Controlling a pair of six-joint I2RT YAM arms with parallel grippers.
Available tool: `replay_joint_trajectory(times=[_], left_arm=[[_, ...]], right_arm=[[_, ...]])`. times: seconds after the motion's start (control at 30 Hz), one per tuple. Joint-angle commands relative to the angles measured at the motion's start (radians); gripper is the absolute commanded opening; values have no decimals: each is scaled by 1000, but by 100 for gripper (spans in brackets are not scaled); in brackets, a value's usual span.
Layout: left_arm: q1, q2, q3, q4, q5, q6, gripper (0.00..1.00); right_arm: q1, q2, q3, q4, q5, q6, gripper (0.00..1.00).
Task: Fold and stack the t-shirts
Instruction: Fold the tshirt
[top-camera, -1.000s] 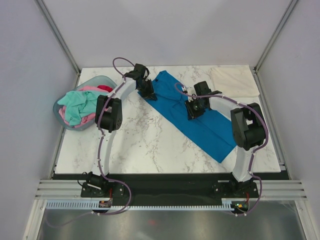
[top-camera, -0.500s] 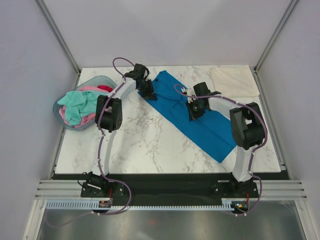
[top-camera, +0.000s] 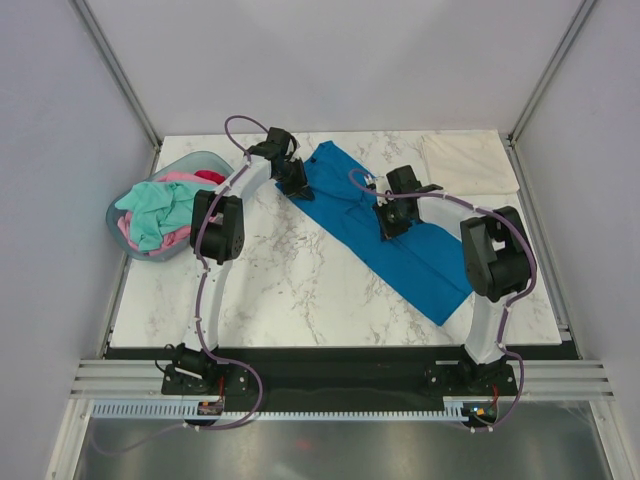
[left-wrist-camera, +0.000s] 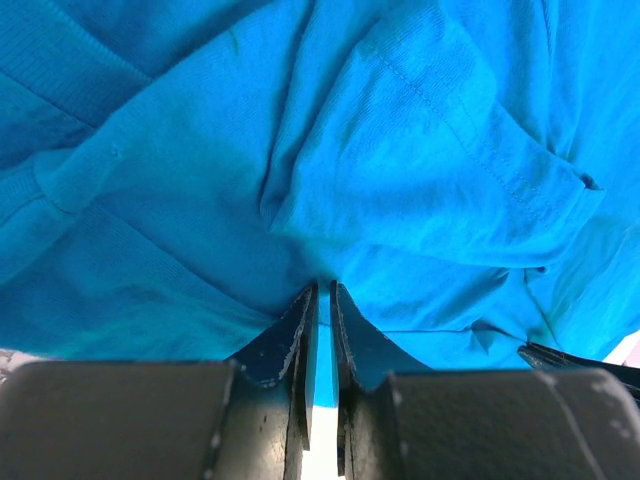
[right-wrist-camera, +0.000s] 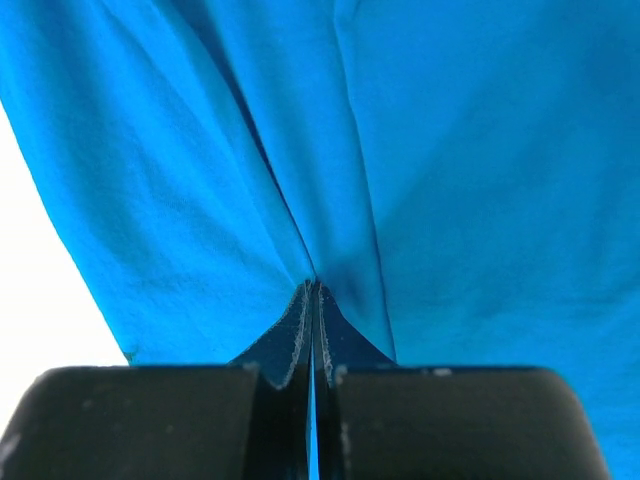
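A bright blue t-shirt (top-camera: 400, 245) lies as a long strip across the table, from the back middle toward the front right. My left gripper (top-camera: 293, 182) is at its far left end, shut on a pinch of the blue cloth (left-wrist-camera: 380, 170). My right gripper (top-camera: 388, 222) is over the middle of the strip, shut on a fold of the same shirt (right-wrist-camera: 400, 150). A cream t-shirt (top-camera: 468, 164) lies folded flat at the back right. Mint green (top-camera: 155, 210), pink and red shirts are heaped in the basket (top-camera: 195, 163).
The pale blue-grey oval basket stands at the table's left edge. The marble tabletop (top-camera: 290, 280) shows in front of the blue shirt. Frame posts stand at the back corners.
My right gripper has lowered very slightly and shut on the blue cloth. The left arm has not visibly moved.
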Motion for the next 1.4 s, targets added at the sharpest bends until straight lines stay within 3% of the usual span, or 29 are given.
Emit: replay_joint_trajectory(times=[0.0, 0.57, 0.77, 0.87, 1.1, 1.37], left_arm=[[14, 50, -10, 4, -46, -10, 17], [17, 46, -6, 10, -1, -32, 18], [19, 5, 0, 24, 71, -45, 23], [19, -26, 17, 24, 94, -47, 28], [19, -107, 7, 24, 83, -44, 30], [3, -104, -93, 44, 92, -38, 29]], right_arm=[[-13, -26, -32, -14, 61, 3, 0], [-17, -100, -118, 27, 23, 92, 1], [-17, -178, -129, 67, 58, 185, 22], [-19, -223, -127, 75, 174, 274, 33], [-23, -282, -110, -132, 408, 572, 30], [-152, -453, -285, -260, 414, 728, 30]])
